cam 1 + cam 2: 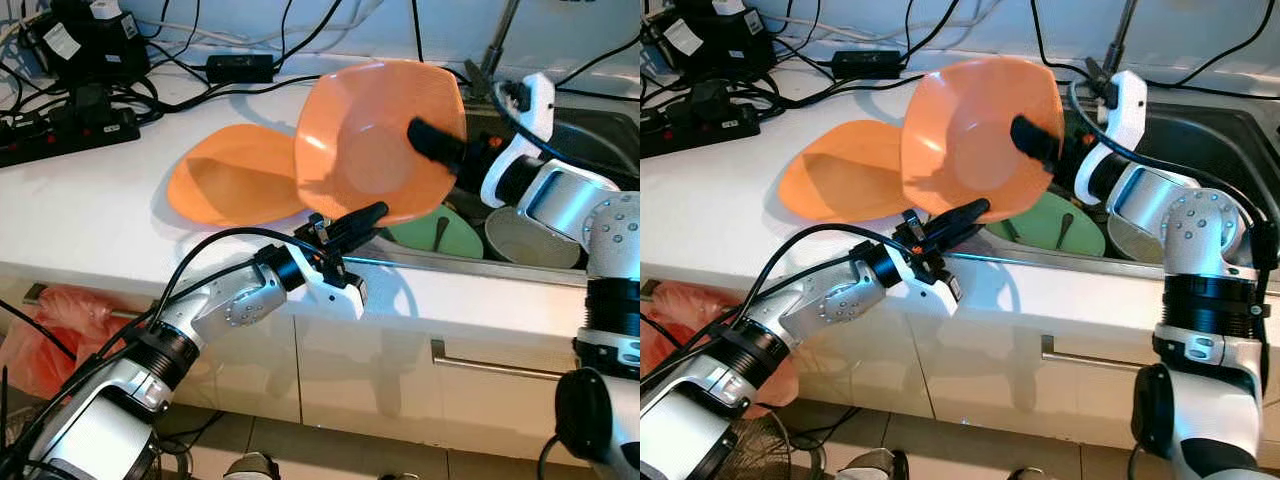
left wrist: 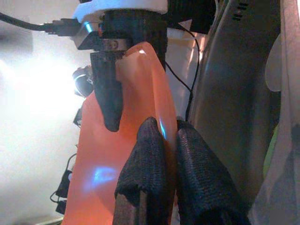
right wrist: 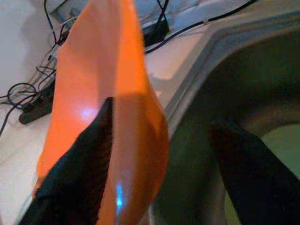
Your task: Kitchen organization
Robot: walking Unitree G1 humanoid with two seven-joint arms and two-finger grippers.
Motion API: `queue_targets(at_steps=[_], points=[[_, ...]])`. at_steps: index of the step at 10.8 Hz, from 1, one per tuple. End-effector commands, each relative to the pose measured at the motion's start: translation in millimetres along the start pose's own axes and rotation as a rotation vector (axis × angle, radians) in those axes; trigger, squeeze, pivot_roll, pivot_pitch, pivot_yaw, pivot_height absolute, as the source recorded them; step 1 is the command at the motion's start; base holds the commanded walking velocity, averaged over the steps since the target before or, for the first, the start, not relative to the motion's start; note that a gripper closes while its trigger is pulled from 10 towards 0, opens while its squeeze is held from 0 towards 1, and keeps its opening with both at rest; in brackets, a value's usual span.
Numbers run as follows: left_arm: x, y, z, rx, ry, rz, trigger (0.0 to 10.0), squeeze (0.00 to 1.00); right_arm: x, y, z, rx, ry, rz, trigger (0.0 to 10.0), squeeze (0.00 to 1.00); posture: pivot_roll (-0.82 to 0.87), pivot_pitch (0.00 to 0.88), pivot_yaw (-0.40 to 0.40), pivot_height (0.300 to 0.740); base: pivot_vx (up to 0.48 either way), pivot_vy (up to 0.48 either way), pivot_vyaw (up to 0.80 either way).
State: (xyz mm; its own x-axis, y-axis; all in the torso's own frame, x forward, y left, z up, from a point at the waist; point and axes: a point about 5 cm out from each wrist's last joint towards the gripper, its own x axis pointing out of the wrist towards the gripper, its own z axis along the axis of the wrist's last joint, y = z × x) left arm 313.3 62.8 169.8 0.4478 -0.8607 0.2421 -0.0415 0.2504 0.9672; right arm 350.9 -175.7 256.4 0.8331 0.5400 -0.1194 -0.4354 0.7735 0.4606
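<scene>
You have an orange plate [image 1: 375, 150] held up on its edge, over the spot where the white counter [image 1: 90, 210] meets the left edge of the sink [image 1: 590, 130]. Your left gripper [image 1: 352, 222] pinches the plate's bottom rim, with both black fingers [image 2: 150, 178] squeezed tight on it. Your right gripper [image 1: 432, 140] is at the plate's right side; one finger lies on the plate's face and the other sits far off, so it is spread wide. A second orange plate [image 1: 235, 175] lies flat on the counter, just left of the tilted one. A green plate [image 1: 445, 232] and a grey bowl [image 1: 530, 240] sit down in the sink. Black cables and a power strip [image 1: 70, 135] lie at the counter's back left corner.
</scene>
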Motion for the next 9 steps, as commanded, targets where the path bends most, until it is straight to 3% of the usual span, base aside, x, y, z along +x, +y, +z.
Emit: queue_targets(at_steps=[1, 4, 5, 7, 8, 9], points=[[7.1, 9.0, 7.9, 0.025, -0.058, 0.048, 0.0, 0.0, -0.9, -1.1, 3.0, -0.023, 0.021, -0.025, 0.0, 0.0, 0.05, 0.08, -0.009, 0.74, 0.0, 0.0, 0.0], [6.6, 9.2, 7.7, 0.024, -0.05, 0.053, 0.0, 0.0, -0.3, -0.3, 4.9, -0.03, 0.02, -0.03, 0.0, 0.0, 0.05, 0.081, -0.011, 0.74, 0.0, 0.0, 0.0], [6.3, 9.3, 7.1, 0.027, -0.047, 0.054, 1.9, 0.0, 0.0, -0.4, 4.1, -0.031, 0.018, -0.032, 0.0, 0.0, 0.05, 0.079, -0.01, 0.74, 0.0, 0.0, 0.0], [6.6, 10.6, 6.9, 0.03, -0.051, 0.057, 2.3, 0.0, 0.2, -0.4, 3.8, -0.03, 0.015, -0.032, 0.0, 0.0, 0.05, 0.078, -0.008, 0.74, 0.0, 0.0, 0.0], [7.6, 10.9, 7.1, 0.033, -0.054, 0.059, 3.7, 0.0, 0.1, -0.4, 3.3, -0.03, 0.014, -0.032, 0.0, 0.0, 0.05, 0.075, -0.006, 0.74, 0.0, 0.0, 0.0], [8.3, 11.2, 7.2, 0.034, -0.055, 0.06, 4.4, 0.0, -0.1, -0.3, 2.8, -0.03, 0.015, -0.031, 0.0, 0.0, 0.05, 0.077, -0.008, 0.74, 0.0, 0.0, 0.0]])
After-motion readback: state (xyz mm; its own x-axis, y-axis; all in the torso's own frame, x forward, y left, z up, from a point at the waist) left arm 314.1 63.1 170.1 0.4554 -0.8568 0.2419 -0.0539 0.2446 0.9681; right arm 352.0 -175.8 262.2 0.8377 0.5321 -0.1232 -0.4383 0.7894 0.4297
